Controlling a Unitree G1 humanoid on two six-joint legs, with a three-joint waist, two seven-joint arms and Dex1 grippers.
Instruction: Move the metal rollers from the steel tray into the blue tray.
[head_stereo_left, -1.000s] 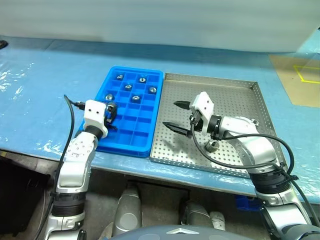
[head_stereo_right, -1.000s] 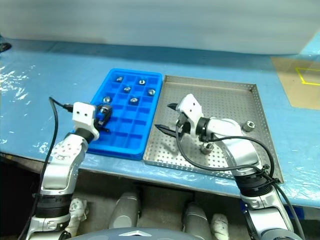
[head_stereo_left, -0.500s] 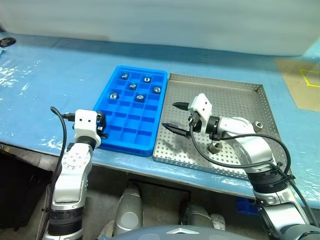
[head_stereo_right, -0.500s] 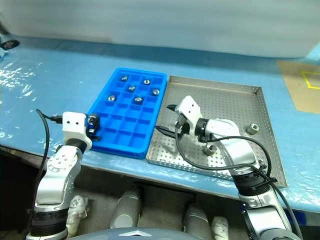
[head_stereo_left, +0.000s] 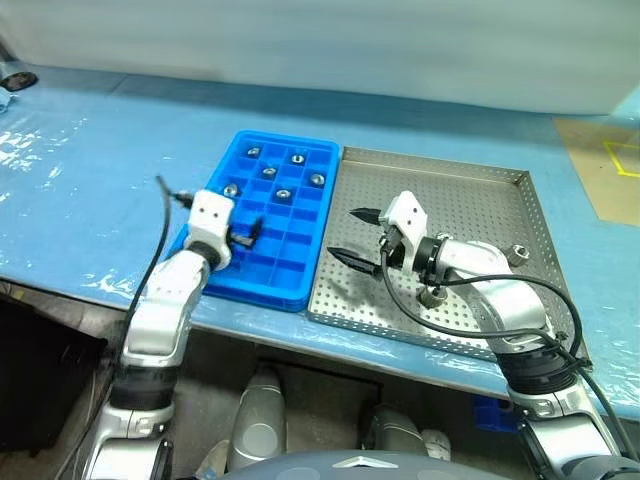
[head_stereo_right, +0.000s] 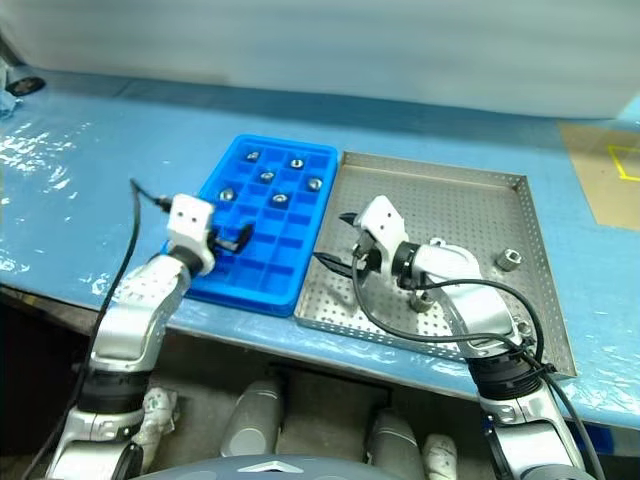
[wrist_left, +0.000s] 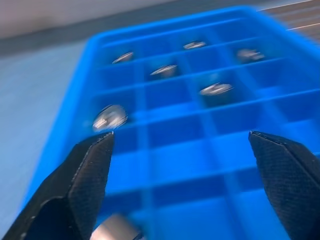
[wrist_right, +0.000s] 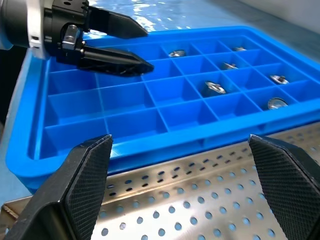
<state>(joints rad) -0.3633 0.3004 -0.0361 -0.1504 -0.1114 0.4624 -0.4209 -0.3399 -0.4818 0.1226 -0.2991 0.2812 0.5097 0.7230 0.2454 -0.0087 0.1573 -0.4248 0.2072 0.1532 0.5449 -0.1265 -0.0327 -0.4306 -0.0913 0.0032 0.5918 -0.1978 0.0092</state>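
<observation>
Metal rollers sit in both trays: at least three lie on the perforated floor of the steel tray (head_stereo_left: 470, 195), the rest in compartments of the blue tray (head_stereo_left: 225, 285).

Nearest the robot, the right gripper (head_stereo_left: 354, 236) hovers over the steel tray's left part, just beside the blue tray's long edge, its two black fingers spread wide with nothing between them. One roller (head_stereo_left: 431, 296) rests on the steel floor close behind that gripper's wrist, and a second roller (head_stereo_left: 517, 253) lies near the tray's right rim, well apart from the first.

The left gripper (head_stereo_left: 250, 232) reaches in over the near left part of the blue tray, fingers parted and empty. In the left wrist view a silver roller (wrist_left: 116, 229) shows low between its fingers (wrist_left: 85, 175), down in a near compartment; the blur there makes it hard to tell whether it touches anything but the tray.

Farther back in the blue tray, six rollers lie one to a compartment: one at the left edge (head_stereo_left: 230, 189), one toward the middle (head_stereo_left: 283, 194), one beside the right wall (head_stereo_left: 317, 180), one just behind (head_stereo_left: 269, 171), and two in the far row (head_stereo_left: 252, 152) (head_stereo_left: 297, 158).

Both trays stand side by side, long edges touching, on a blue film-covered table (head_stereo_left: 90, 170).
</observation>
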